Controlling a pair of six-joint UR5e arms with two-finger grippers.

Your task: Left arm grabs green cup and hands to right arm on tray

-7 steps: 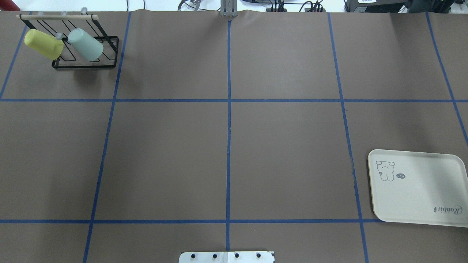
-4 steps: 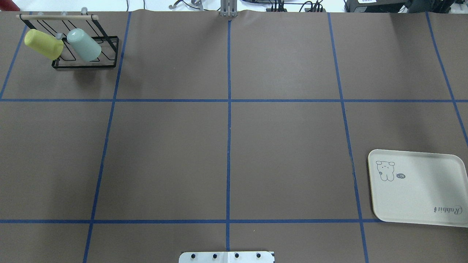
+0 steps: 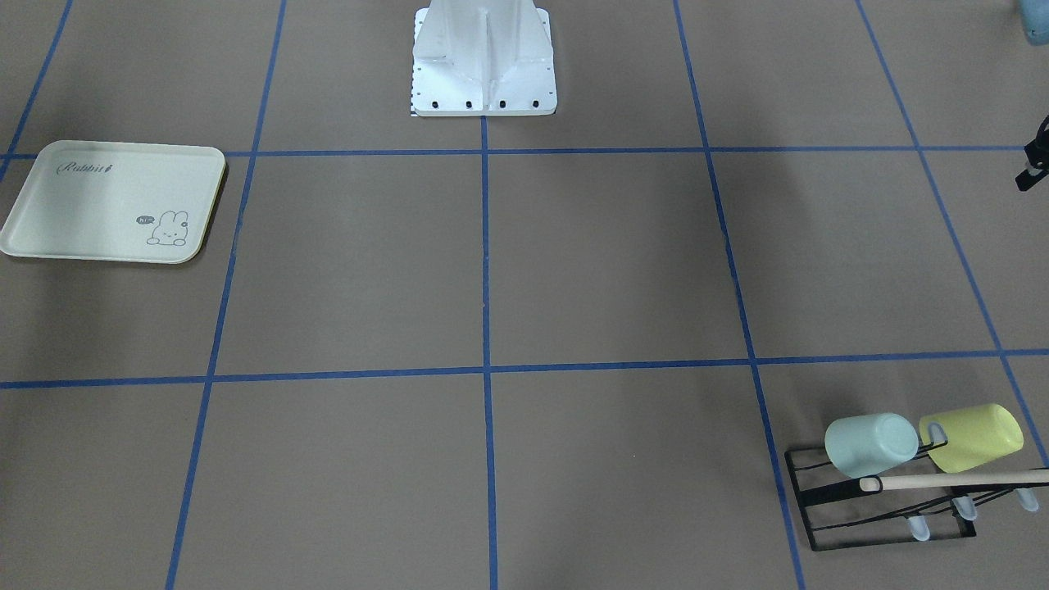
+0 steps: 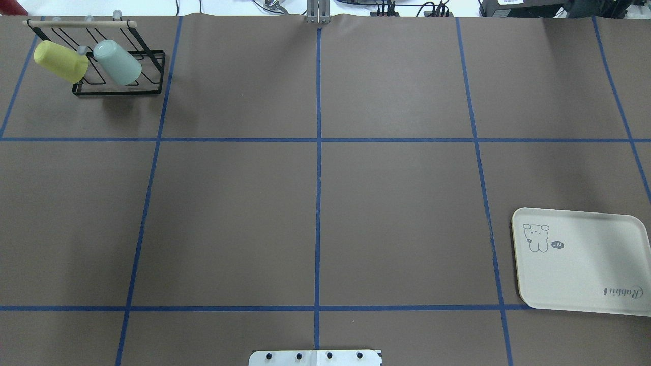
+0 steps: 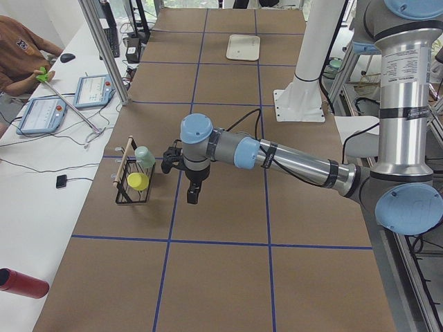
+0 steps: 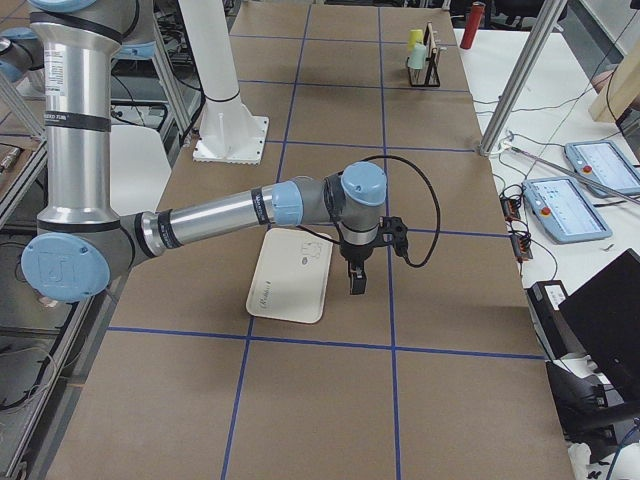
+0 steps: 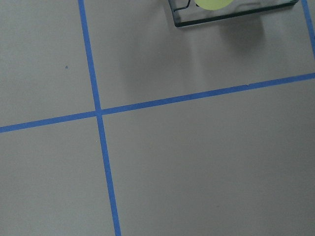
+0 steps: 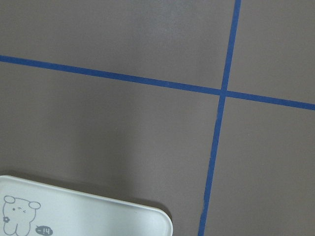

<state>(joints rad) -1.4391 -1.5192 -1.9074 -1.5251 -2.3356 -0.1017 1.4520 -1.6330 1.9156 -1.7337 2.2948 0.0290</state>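
Note:
The pale mint-green cup [image 4: 118,62] hangs tilted, mouth down, on a black wire rack [image 4: 158,71] at the table's far left corner; it also shows in the front view [image 3: 870,444] and the left view [image 5: 145,156]. The cream rabbit tray [image 4: 585,264] lies empty at the near right and shows in the right wrist view [image 8: 83,216]. My left gripper [image 5: 192,194] hangs above the table beside the rack. My right gripper [image 6: 355,280] hangs just off the tray's [image 6: 290,278] edge. I cannot tell whether either gripper is open or shut.
A yellow-green cup [image 4: 61,61] hangs on the same rack, left of the green one. A wooden bar [image 4: 79,24] tops the rack. The robot's white base [image 3: 483,61] stands at the near middle edge. An operator [image 5: 21,52] sits beside the table.
The green cup has shifted slightly on the rack, and its base now shows more. Nothing else on the table has moved.

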